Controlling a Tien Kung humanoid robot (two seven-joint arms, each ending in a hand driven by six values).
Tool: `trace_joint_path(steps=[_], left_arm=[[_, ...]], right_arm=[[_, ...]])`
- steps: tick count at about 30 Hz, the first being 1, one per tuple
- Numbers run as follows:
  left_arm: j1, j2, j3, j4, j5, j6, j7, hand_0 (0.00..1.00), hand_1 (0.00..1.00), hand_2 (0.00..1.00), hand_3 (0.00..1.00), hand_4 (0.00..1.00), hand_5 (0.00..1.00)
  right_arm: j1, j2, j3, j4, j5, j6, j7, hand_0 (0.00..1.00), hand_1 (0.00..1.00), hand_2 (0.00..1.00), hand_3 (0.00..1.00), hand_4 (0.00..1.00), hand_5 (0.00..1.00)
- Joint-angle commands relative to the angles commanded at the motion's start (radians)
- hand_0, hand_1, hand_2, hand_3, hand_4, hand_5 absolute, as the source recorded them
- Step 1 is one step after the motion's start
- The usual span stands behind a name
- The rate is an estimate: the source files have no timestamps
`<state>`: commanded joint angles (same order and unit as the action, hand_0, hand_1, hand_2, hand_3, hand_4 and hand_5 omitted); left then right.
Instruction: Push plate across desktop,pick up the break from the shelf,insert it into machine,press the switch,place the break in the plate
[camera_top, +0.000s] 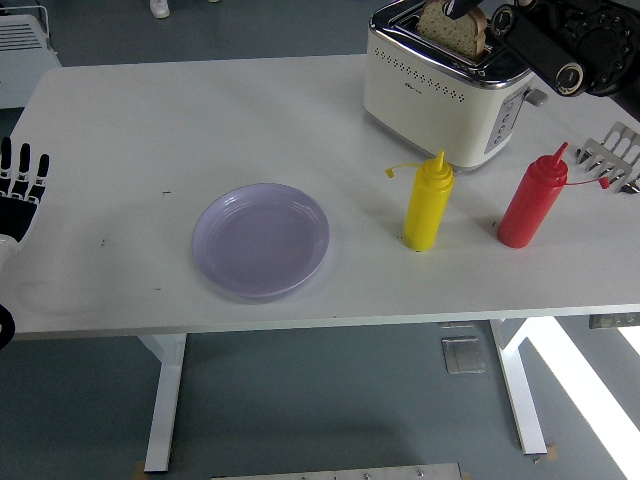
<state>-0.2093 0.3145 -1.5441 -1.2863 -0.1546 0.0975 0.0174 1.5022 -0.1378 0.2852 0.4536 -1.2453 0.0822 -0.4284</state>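
A slice of bread (450, 30) stands upright in the slot of the cream toaster (440, 90) at the back right of the table. My right hand (464, 8) comes in from the top right corner and reaches the top of the slice, mostly cut off by the picture's edge. The toaster's lever (537, 97) sticks out on its right side. An empty lilac plate (261, 240) lies near the table's front, left of centre. My left hand (20, 190) hangs at the left edge, fingers spread, holding nothing.
A yellow squeeze bottle (428, 202) and a red squeeze bottle (532, 198) stand in front of the toaster. A metal toast rack (612, 160) sits at the right edge with no bread showing in it. The table's near edge runs just below the plate.
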Motion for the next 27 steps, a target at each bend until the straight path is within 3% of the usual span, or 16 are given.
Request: trace_joint_path(steps=[10,20,21,26,27], left_arm=[[-0.009,0.001,0.008,0.000,0.000,-0.001,-0.001,0.752,0.684,0.642,0.655,0.696,0.825],[-0.015,0.000,0.013,-0.002,-0.003,-0.001,-0.001,0.753,0.684,0.642,0.656,0.696,0.826],[-0.016,0.000,0.013,-0.002,-0.004,-0.001,-0.001,0.753,0.684,0.642,0.655,0.695,0.824],[-0.016,0.000,0.014,-0.003,-0.003,0.000,-0.001,0.753,0.684,0.642,0.655,0.695,0.824],[-0.017,0.000,0.014,-0.003,-0.003,0.000,-0.001,0.753,0.684,0.642,0.656,0.696,0.824]], right_arm=[[-0.024,0.046,-0.087,-0.069,0.041,-0.056,0.042,0.602,0.659,0.723,0.736,0.699,0.259],[-0.045,0.061,-0.123,-0.096,0.051,-0.118,0.077,0.576,0.632,0.699,0.722,0.678,0.228],[-0.047,0.062,-0.126,-0.097,0.051,-0.124,0.080,0.548,0.589,0.581,0.675,0.516,0.059],[-0.052,0.064,-0.139,-0.099,0.052,-0.143,0.086,0.548,0.589,0.581,0.675,0.516,0.059],[-0.053,0.065,-0.141,-0.099,0.052,-0.145,0.087,0.532,0.567,0.509,0.636,0.457,0.015]])
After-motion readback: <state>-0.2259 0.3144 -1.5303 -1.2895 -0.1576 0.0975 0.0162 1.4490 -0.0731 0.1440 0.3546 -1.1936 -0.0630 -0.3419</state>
